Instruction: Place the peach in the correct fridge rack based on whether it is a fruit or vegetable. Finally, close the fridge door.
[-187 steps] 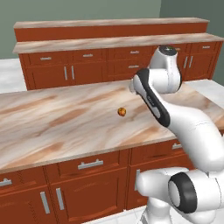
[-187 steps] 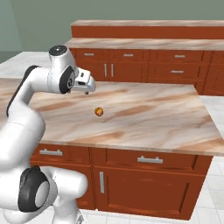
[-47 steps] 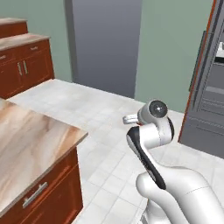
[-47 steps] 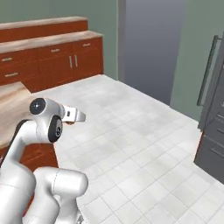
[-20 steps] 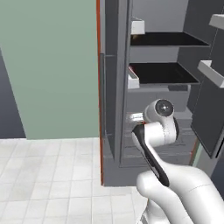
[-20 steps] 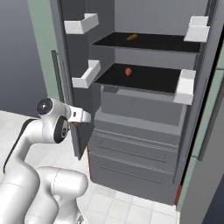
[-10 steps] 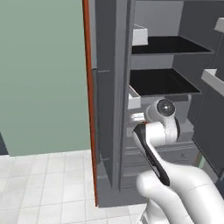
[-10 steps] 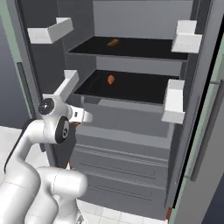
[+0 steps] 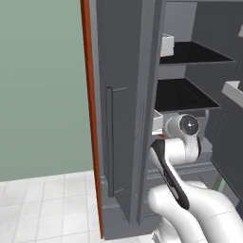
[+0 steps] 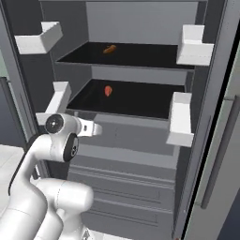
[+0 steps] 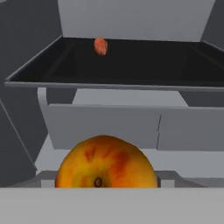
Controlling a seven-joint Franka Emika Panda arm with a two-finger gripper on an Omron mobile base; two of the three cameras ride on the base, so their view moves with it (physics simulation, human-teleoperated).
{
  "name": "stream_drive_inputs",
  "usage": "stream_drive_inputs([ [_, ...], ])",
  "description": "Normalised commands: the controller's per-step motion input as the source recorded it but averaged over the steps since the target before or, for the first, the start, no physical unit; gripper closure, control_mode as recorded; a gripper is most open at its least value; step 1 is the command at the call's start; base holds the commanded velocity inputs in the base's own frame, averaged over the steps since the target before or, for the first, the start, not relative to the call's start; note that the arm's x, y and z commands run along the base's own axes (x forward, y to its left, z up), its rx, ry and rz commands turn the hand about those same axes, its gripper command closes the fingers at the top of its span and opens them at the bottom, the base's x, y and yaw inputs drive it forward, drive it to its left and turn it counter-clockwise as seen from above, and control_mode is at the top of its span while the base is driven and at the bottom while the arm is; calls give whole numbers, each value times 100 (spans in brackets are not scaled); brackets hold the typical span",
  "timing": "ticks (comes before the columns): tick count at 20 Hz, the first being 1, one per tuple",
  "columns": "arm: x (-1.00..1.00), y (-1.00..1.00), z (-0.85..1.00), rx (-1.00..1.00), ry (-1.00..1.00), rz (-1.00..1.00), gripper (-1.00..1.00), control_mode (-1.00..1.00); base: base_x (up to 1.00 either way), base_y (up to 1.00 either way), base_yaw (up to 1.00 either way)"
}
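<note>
Peach is held in the claw, below the fridge rack's front edge.

- My cameras gave flat, even rendered light, with no visible lamp and no glare.
- The fridge interior read dim; the fridge rack stayed near-black, with faint soft reflections toward its back edge.
- Shadows were weak and soft, mostly under the white bins.
- In my hand view the peach looked large, soft-edged and slightly blurred.
- All three views were low-resolution, with fuzzy edges; straight lines showed no obvious bending at the borders.
</note>
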Motion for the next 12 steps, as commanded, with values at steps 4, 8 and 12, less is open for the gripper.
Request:
stream_drive_inputs([
  [4,0,0,0,0,0,0,100,100,-16,-9,0],
  [8,0,0,0,0,0,0,100,100,-70,-42,0],
  [12,0,0,0,0,0,0,100,100,-79,-65,0],
])
